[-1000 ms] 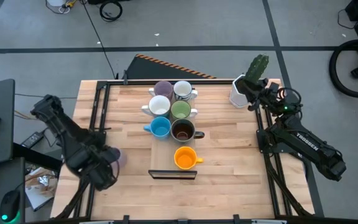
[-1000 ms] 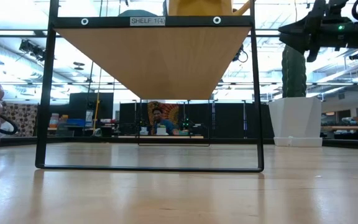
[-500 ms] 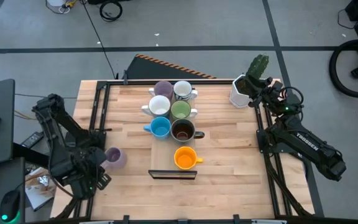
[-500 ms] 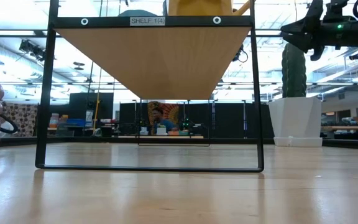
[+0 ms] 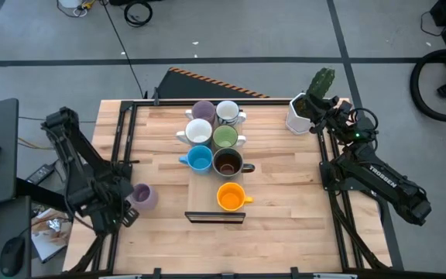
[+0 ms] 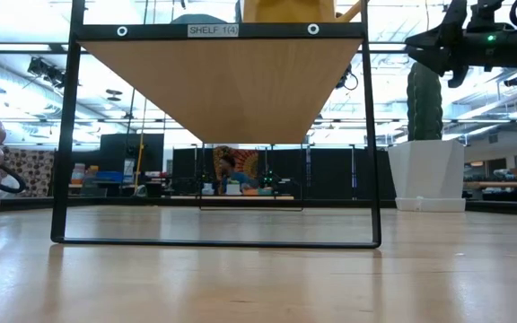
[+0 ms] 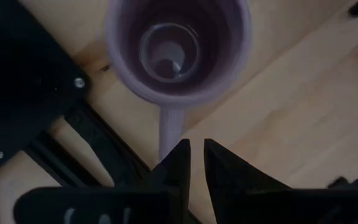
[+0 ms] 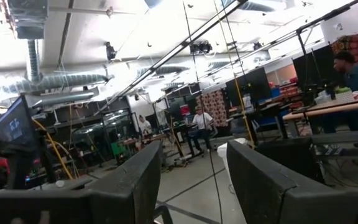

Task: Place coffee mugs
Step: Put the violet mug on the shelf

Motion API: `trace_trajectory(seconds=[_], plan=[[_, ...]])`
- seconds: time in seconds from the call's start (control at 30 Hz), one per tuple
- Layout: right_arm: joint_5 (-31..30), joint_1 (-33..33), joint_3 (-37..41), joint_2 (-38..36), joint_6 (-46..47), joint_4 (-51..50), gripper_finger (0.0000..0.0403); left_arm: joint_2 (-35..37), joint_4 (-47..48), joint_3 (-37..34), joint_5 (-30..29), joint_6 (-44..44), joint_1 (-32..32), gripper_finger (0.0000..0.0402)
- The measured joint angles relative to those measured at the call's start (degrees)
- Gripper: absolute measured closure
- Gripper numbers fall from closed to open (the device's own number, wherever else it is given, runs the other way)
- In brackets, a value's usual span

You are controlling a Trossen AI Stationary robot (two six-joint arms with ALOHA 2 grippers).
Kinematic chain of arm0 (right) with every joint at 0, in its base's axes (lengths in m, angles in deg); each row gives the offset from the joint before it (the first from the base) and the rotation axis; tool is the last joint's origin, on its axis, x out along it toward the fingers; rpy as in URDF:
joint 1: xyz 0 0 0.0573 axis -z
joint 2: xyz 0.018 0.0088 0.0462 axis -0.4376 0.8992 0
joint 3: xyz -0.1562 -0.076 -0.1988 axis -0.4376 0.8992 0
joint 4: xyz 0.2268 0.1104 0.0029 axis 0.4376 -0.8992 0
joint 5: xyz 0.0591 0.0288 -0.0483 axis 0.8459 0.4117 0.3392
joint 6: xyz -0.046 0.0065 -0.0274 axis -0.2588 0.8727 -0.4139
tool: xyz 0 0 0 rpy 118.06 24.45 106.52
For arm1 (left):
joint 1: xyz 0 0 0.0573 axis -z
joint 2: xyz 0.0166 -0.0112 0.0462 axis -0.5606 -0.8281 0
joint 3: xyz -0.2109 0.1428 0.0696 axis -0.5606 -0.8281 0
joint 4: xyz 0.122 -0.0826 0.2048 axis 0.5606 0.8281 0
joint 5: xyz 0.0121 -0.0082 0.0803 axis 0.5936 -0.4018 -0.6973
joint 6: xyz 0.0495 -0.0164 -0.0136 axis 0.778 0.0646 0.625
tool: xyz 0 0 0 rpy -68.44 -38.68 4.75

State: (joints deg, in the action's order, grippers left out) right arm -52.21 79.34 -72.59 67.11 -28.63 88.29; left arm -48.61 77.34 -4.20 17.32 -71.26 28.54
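The counter (image 5: 285,201) is carrying seven mugs (image 5: 215,147) clustered at its middle, the orange mug (image 5: 231,196) on the front end of the small shelf (image 5: 214,217). A purple mug (image 5: 144,196) is standing upright near the left edge. The left pincer (image 7: 194,155) is hovering above its handle, fingers nearly together, gripping nothing. The right pincer (image 8: 191,180) is idling beside the cactus pot (image 5: 299,115), fingers parted, empty.

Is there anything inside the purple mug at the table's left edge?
The left wrist view looks straight down into the purple mug: only its bare bottom shows, nothing in it. The table under its base is covered. The left gripper sits by its handle.
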Motion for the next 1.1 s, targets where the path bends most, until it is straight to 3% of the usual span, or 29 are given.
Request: trace_trajectory(seconds=[0.2,0.6,1.1], plan=[[1.52,-0.04,0.00,0.00,0.00,-0.05,0.0214,4.19,0.47,-0.50,-0.06,-1.17,-0.64,0.0339],[1.90,-0.04,0.00,0.00,0.19,-0.46,0.0214,1.24,3.42,-0.52,1.67,-1.65,-0.85,0.0205],[1.92,-0.11,0.00,0.35,0.19,-0.48,0.0214,1.95,-8.91,-12.39,3.28,-0.14,-4.43,0.0227]])
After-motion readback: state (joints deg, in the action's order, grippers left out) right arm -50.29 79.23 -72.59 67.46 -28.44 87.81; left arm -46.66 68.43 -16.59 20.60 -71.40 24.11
